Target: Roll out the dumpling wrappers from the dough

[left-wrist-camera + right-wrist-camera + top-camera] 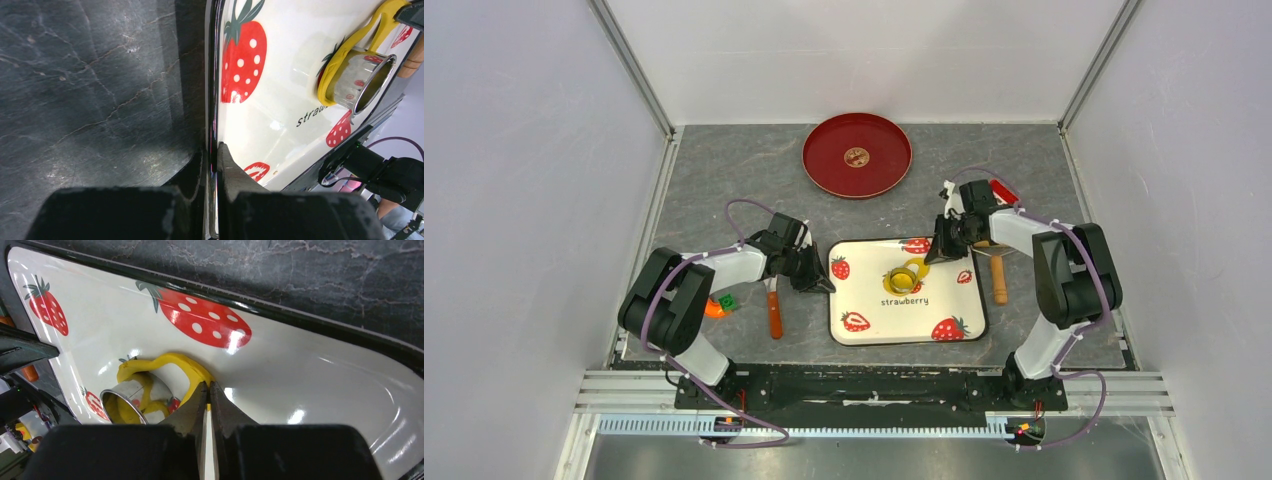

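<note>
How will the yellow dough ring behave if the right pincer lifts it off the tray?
Probably floppy: the dough ring is a thin open loop, so it should sag or stretch. It lies against the cutter, so that may drag or tip.

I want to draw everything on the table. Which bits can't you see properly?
Small disc on the red plate: too small in the top view to tell its surface.
Orange and green thing: mostly under the left arm, top view.
Wooden stick: far end hidden by the right arm, top view.
Red thing behind that arm's wrist: mostly covered, top view.
</note>
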Robot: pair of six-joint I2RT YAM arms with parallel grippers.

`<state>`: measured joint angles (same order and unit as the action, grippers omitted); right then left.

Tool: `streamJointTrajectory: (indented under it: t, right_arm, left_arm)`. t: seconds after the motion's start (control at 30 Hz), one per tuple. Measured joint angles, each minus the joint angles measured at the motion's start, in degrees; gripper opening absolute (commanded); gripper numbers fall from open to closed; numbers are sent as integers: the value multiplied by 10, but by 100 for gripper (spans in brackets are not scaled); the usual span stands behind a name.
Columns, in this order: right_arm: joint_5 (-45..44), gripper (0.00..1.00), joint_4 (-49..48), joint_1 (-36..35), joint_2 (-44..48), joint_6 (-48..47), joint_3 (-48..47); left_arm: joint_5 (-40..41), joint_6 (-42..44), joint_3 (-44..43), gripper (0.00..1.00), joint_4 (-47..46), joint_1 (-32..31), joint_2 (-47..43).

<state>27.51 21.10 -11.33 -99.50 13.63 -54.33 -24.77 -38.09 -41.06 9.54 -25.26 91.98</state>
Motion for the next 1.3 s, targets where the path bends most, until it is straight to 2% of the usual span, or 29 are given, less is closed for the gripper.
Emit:
streamJointTrajectory:
  t: [0.57,1.3]
  right_arm:
    - [14,7,20,-24,-63,0,-92]
    - [24,8,26,-107,-68,18,-153]
  left_arm:
    - [0,0,0,2,0,0,0]
    - [0,0,0,2,0,0,0]
